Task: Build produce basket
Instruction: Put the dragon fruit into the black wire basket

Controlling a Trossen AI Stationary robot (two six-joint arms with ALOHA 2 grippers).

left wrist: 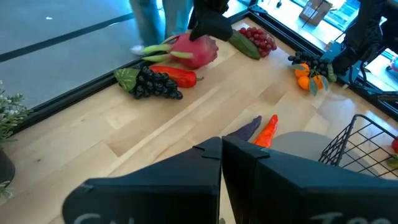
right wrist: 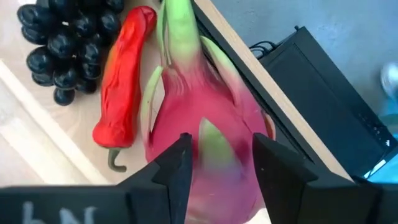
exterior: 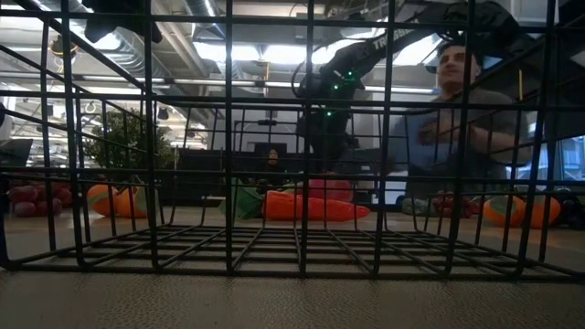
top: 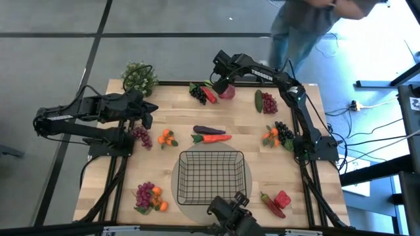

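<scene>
Right wrist view shows the right claw part open around the pink dragon fruit, fingers on either flank, at the top centre of the high view. Lifting straight up first looks wise, since a red pepper and black grapes lie just beside it. The basket waits at lower centre, apparently empty; carrot and eggplant lie between. The left claw hangs clenched, holding nothing, at the left.

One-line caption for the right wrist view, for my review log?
Right hand straddles the pink, green-leafed toy dragon fruit at the table's edge, fingers either side, beside a red toy pepper and black grape bunch.
</scene>
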